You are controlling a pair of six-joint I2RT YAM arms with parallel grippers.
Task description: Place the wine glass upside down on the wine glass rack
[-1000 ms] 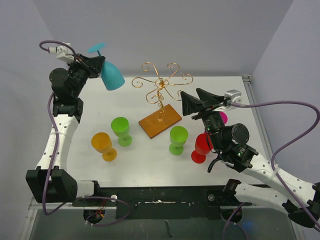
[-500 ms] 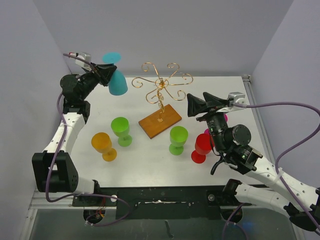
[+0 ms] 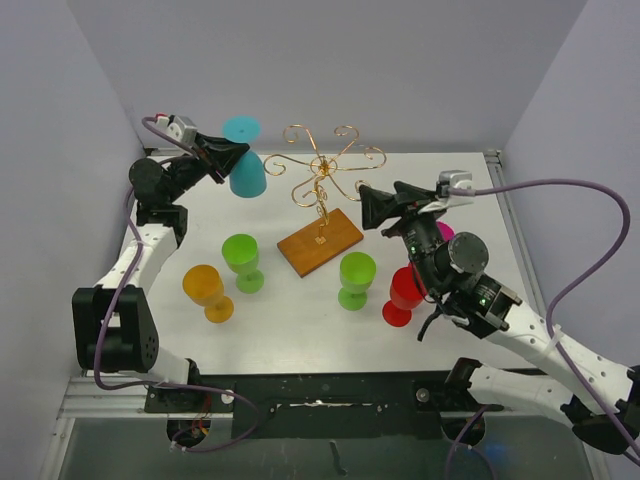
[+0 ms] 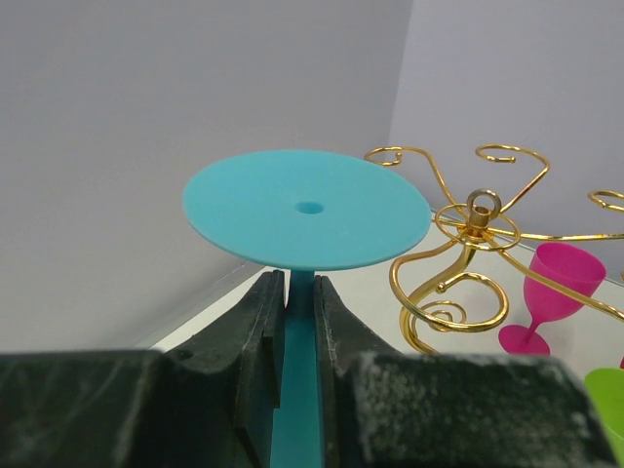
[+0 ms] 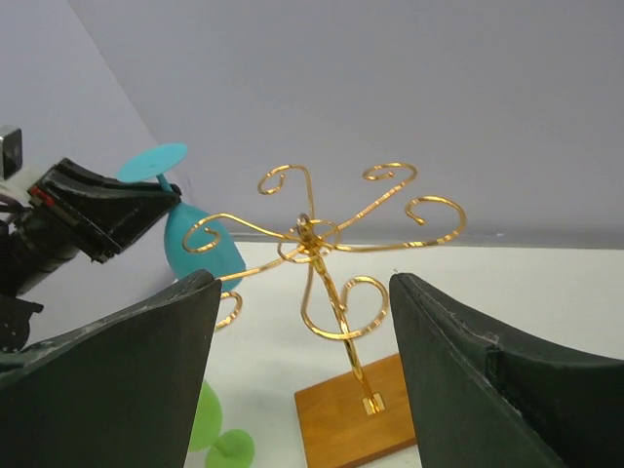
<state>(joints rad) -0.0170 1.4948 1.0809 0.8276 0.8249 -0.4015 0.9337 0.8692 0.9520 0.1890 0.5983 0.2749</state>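
A teal wine glass (image 3: 247,176) hangs upside down in the air, foot up, just left of the wine glass rack (image 3: 322,168). My left gripper (image 3: 229,155) is shut on its stem (image 4: 300,331), right under the round foot (image 4: 307,210). The rack's gold scroll arms (image 4: 468,229) stand close to the right of the foot, apart from it. The rack rises from a brown wooden base (image 3: 320,241). My right gripper (image 3: 384,206) hovers open at the rack's right side. Through its wide jaws (image 5: 304,285) I see the rack (image 5: 327,244) and its base (image 5: 361,424).
Upright on the table are two green glasses (image 3: 241,260) (image 3: 356,277), an orange one (image 3: 207,291) and a red one (image 3: 404,294). A pink glass (image 4: 558,292) stands behind the right arm. Walls close the left and back sides.
My left arm has carried the teal glass right toward the rack and straightened its tilt. My right gripper has shifted slightly left toward the rack and opened a little wider.
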